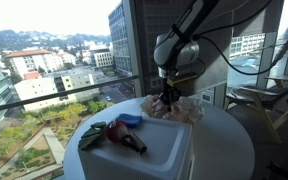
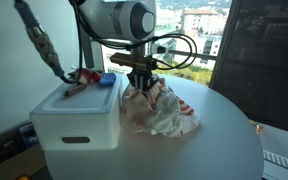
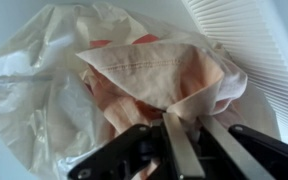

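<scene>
Closest to the wrist cam is the gripper, fingers squeezed nearly together on a fold of the crumpled cloth. So it's pinching fabric, not empty air. That cloth is a cream-and-peach heap lying on the round white table, with the arm standing straight over it in both exterior views.

In an exterior view a white box sits at 9 o'clock from the heap, just beside it, with a blue object on top. In the wrist view, a ribbed white surface shows at 2 o'clock.

My read: placing stage, cloth still held, about to be let go. Any lowering wants to be slow and vertical, since only a thin fold is caught.
</scene>
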### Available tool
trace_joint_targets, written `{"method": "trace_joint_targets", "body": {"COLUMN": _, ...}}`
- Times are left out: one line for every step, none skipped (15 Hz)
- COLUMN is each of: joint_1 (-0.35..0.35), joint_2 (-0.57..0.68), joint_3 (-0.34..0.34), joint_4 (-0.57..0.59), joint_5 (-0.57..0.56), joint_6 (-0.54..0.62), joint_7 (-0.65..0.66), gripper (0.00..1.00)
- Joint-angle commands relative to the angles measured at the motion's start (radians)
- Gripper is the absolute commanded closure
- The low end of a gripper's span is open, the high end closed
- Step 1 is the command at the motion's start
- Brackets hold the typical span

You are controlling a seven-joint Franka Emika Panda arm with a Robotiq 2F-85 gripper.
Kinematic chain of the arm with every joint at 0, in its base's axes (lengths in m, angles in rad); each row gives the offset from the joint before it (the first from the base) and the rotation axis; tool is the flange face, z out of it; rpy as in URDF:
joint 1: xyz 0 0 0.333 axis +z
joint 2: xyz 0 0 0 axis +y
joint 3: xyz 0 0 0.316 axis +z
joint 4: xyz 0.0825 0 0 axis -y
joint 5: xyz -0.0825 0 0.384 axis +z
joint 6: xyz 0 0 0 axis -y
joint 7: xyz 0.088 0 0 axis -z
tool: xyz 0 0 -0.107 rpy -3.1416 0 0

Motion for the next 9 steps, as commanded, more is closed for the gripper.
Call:
{"method": "trace_joint_targets", "body": {"joint_1": 0.003, "joint_2": 0.066, "joint_3": -0.008, "joint_4": 0.129, "joint_5": -0.023, "joint_6": -0.056, "joint_7": 0.010, "gripper": 0.89}}
{"method": "trace_joint_targets", "body": {"joint_1": 0.001, "joint_2": 0.085, "joint_3": -0.012, "joint_4": 0.157, "joint_5": -0.028, "joint_6": -0.062, "joint_7": 0.005, "gripper": 0.89}}
{"method": "trace_joint_targets", "body": {"joint_1": -0.005, "joint_2": 0.110, "joint_3": -0.015, "joint_4": 0.188, "joint_5": -0.022, "joint_6": -0.068, "joint_7": 0.002, "gripper": 0.88}}
{"method": "trace_joint_targets", "body": {"joint_1": -0.010, "joint_2": 0.133, "joint_3": -0.019, "joint_4": 0.215, "joint_5": -0.019, "joint_6": -0.064, "joint_7": 0.001, "gripper": 0.86}}
{"method": "trace_joint_targets", "body": {"joint_1": -0.011, "joint_2": 0.153, "joint_3": -0.026, "joint_4": 0.239, "joint_5": -0.023, "joint_6": -0.060, "joint_7": 0.006, "gripper": 0.86}}
{"method": "trace_joint_targets", "body": {"joint_1": -0.015, "joint_2": 0.179, "joint_3": -0.033, "joint_4": 0.264, "joint_5": -0.021, "joint_6": -0.051, "joint_7": 0.012, "gripper": 0.86}}
{"method": "trace_joint_targets", "body": {"joint_1": -0.020, "joint_2": 0.201, "joint_3": -0.039, "joint_4": 0.285, "joint_5": -0.018, "joint_6": -0.043, "joint_7": 0.013, "gripper": 0.86}}
{"method": "trace_joint_targets", "body": {"joint_1": -0.023, "joint_2": 0.223, "joint_3": -0.046, "joint_4": 0.304, "joint_5": -0.017, "joint_6": -0.033, "joint_7": 0.018, "gripper": 0.87}}
{"method": "trace_joint_targets", "body": {"joint_1": -0.031, "joint_2": 0.248, "joint_3": -0.046, "joint_4": 0.325, "joint_5": -0.006, "joint_6": -0.036, "joint_7": 0.013, "gripper": 0.87}}
